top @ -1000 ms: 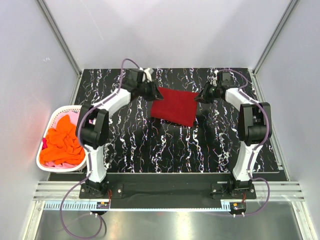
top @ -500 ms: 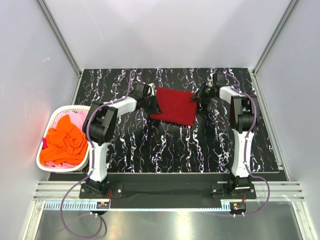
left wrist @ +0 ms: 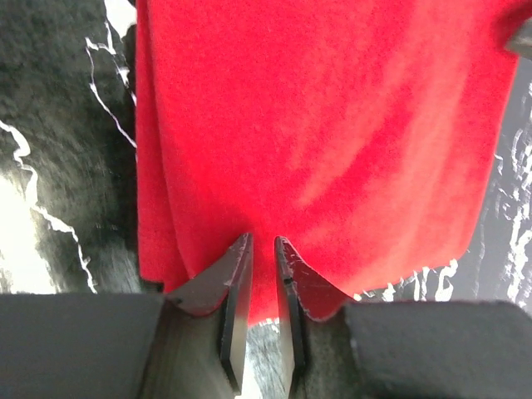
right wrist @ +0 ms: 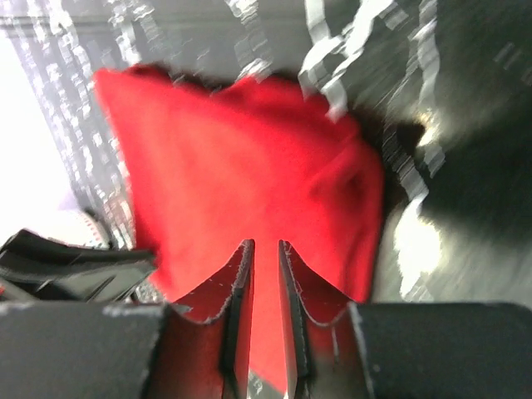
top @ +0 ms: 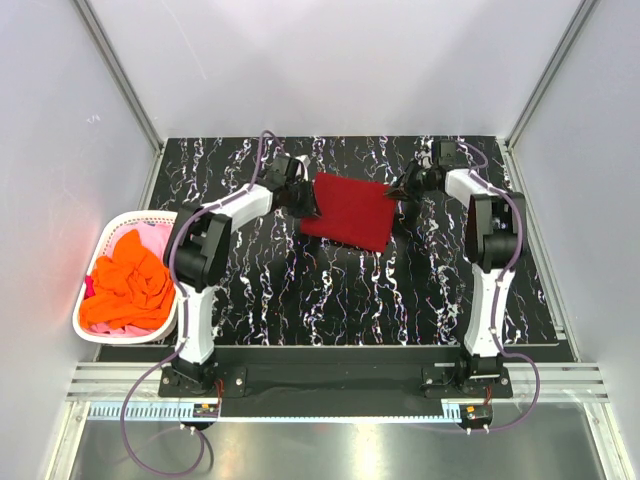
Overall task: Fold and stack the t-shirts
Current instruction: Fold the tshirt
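Red t-shirt [top: 350, 210] lying with opposite edges under outstretched left hand [left wrist: 262, 243] and right hand [right wrist: 262, 245].

Left arm [top: 240, 203] and right arm [top: 487, 300] are wearing white shells over black joint housings. Purple cables [top: 124, 420] are looping from the black bases [top: 190, 378] up each arm. Left tool [left wrist: 262, 243] and right tool [right wrist: 264, 245] are showing paired black wedge-shaped fingers [left wrist: 237, 283] with pale, scuffed edges.

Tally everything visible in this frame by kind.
folded red t-shirt: 1
white basket: 1
cloth heap in it, orange and pink, pieces uncountable: 1
grippers: 2, left gripper and right gripper
Total: 5
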Motion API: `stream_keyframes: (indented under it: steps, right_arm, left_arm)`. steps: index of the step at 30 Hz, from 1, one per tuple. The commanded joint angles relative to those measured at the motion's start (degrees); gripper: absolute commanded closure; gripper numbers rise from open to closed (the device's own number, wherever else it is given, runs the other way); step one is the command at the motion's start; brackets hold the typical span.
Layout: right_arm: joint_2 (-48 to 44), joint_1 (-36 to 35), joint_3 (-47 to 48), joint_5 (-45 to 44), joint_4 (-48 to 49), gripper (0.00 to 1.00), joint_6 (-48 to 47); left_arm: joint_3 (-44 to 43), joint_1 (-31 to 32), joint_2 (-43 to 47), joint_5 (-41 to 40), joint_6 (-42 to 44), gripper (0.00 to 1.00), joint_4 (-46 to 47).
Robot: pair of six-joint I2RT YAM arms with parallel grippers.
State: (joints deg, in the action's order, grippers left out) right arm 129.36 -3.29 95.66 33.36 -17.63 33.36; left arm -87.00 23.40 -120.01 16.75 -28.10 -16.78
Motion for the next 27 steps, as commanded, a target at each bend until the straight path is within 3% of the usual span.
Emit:
stream_keyframes:
  steps: [1,6,12,18,23,27]
  right_arm:
    - [-10.4,-3.0,-2.7,-0.5,-0.4,0.76,0.7]
    - [-14.7,-8.4,-8.4,-0.5,0.1,0.76,2.4]
    - [-12.4,-14.8,-10.8,0.1,3.2,0.76,3.9]
    - [-4.7,-14.4,-14.1,-0.3,3.7,0.77,1.4]
    - [-7.5,-12.5,-20.5,-5.4,3.4,0.78,-1.7]
    - [-10.5,-11.8,-20.4,-5.7,1.4,0.77,-3.7]
  left_arm:
    - [-0.7,-0.3,6.4,4.2,-1.1,0.77,0.0]
    - [2.8,-0.3,8.0,4.3,-2.3,0.78,0.1]
    - [7.4,-0.3,7.7,2.4,-2.4,0.78,3.4]
    - [8.1,-0.3,3.8,-2.9,-2.5,0.80,4.6]
    - [8.0,-0.5,2.1,-5.0,-3.7,0.81,4.0]
    - [8.7,-0.2,4.2,-6.9,-6.1,0.81,0.7]
